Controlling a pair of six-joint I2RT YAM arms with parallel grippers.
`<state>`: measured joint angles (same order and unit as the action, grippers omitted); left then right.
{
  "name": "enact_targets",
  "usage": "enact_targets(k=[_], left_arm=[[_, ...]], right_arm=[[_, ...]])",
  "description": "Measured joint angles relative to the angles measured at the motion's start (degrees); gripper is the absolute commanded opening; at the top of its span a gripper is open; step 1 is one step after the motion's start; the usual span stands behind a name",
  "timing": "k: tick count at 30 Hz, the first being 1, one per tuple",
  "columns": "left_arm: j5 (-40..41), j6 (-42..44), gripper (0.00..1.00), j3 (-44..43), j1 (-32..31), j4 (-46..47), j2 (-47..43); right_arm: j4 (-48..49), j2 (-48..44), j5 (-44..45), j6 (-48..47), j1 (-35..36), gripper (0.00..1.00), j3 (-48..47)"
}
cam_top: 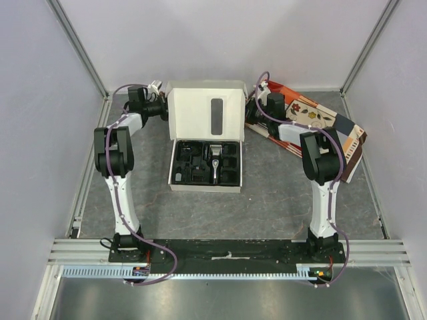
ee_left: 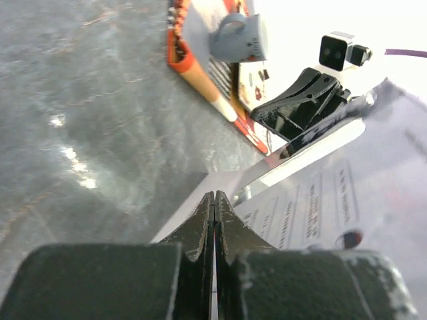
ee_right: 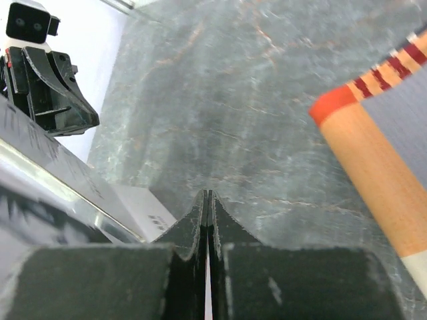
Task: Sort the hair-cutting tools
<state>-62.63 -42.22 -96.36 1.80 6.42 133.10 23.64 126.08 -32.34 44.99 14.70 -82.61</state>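
In the middle of the top view, nearest my bases, the clipper (cam_top: 217, 162) lay in the open white box (cam_top: 175, 175) on the table (cam_top: 280, 193), with the black comb attachments (cam_top: 193, 165) packed in the slots on either side of it. Beyond it the lid (cam_top: 193, 113) stood upright. At its upper-left edge my left fingers (ee_left: 207, 215) were clenched on nothing, and at its upper-right edge my right fingers (ee_right: 202, 208) were likewise pressed together empty, just beside a patterned cloth.
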Motion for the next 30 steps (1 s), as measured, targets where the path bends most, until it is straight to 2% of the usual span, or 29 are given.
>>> enact_targets(k=[7,15,24,30], left_arm=[[-1.5,-0.3,0.02,6.0,0.0,2.3,-11.1],[-1.4,-0.4,0.02,18.4,0.0,2.6,-22.5],[3.1,5.4,0.02,28.6,0.0,-6.8,-34.8],[10.4,11.5,0.02,29.4,0.0,-16.0,-37.5]], right_arm=[[-0.8,-9.5,0.1,-2.4,1.0,0.0,2.6],[-6.8,-19.3,1.7,-7.7,3.5,0.0,8.3],[-13.5,-29.2,6.7,-13.6,6.2,0.0,17.0],[-17.5,-31.7,10.3,-15.3,6.6,0.0,18.6]])
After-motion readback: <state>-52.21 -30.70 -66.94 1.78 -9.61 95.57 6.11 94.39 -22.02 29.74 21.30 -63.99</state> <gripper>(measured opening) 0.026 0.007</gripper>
